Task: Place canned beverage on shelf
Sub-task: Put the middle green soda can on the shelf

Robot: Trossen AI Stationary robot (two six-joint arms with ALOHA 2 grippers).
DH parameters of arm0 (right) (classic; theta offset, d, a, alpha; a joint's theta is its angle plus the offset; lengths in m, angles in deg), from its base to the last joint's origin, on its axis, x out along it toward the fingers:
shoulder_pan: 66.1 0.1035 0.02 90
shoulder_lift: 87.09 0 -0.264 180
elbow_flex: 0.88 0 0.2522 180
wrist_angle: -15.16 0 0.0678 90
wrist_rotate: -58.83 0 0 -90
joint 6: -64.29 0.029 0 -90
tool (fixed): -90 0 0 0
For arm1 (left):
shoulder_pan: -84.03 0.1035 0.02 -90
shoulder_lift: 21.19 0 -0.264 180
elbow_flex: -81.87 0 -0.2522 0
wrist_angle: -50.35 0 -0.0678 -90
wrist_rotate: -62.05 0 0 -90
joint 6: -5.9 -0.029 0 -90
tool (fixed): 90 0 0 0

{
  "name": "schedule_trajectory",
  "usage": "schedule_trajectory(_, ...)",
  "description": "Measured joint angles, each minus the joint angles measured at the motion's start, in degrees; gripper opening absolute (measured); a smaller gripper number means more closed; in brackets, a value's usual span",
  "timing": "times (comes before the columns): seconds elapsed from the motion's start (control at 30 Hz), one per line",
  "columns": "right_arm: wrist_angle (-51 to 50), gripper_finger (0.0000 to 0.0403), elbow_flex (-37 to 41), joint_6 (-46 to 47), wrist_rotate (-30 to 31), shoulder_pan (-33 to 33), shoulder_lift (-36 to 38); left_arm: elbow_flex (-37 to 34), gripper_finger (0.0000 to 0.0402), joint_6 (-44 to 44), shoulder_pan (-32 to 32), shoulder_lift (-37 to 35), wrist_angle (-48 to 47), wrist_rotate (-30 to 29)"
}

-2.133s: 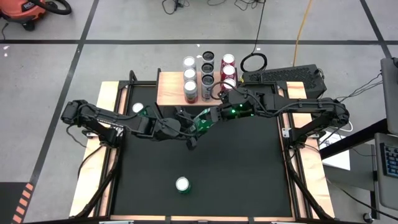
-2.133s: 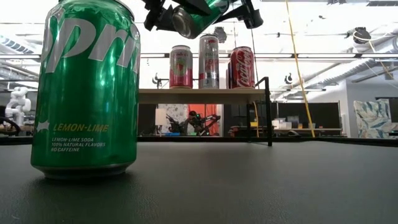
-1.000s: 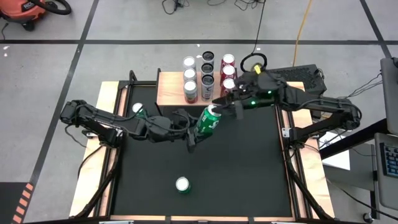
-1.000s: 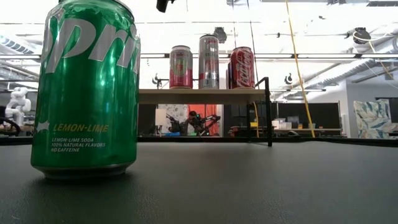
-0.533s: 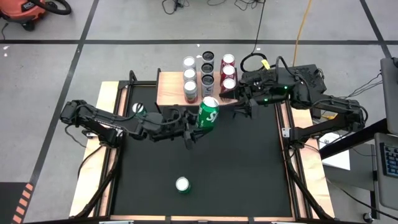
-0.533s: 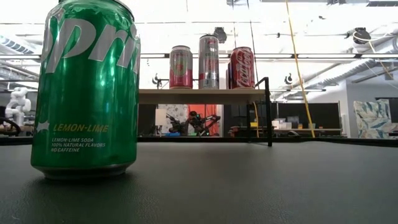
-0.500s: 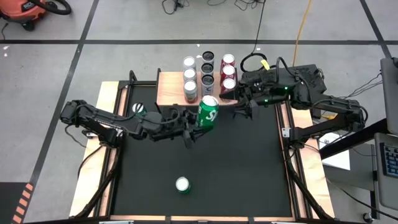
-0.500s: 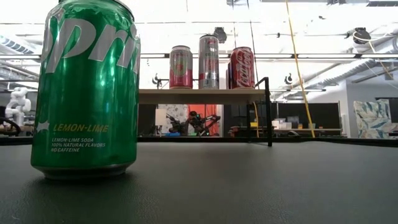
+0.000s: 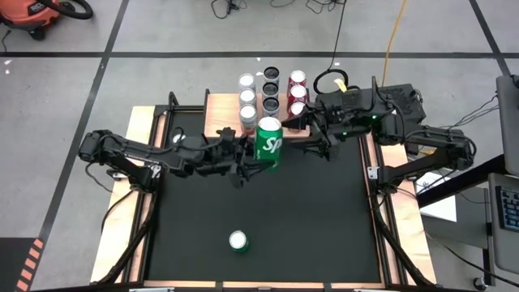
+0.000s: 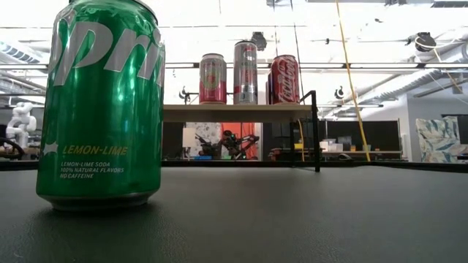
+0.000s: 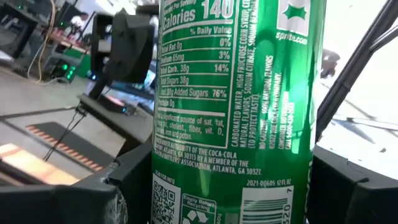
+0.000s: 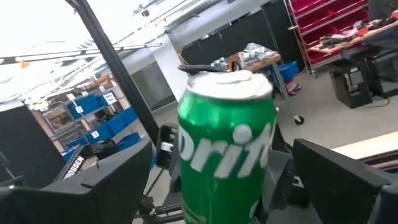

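Green can (image 9: 269, 143) upright, centre-top of high view, at shelf (image 9: 220, 120) front edge | clamped in left end effector (image 9: 248, 156) | right end effector (image 9: 319, 139) fingers apart, just right of can | second green can (image 9: 237, 240) lower bench (image 9: 324, 219)

A robotics lab or workshop: open industrial hall with a grey concrete floor (image 9: 162, 32) taped in black lines, an orange shop vacuum (image 9: 36, 14) at the far left, blue storage bins (image 12: 93, 102) and red racks (image 12: 329, 25) beyond the bench (image 9: 268, 219)
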Motion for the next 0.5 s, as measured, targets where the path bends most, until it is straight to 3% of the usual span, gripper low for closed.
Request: schedule_trajectory(0.5,6.2,0.0366,0.0,-0.8,1.2,1.0,-5.8,0.0,0.0295,0.0,2.6,0.5,1.2,4.0)
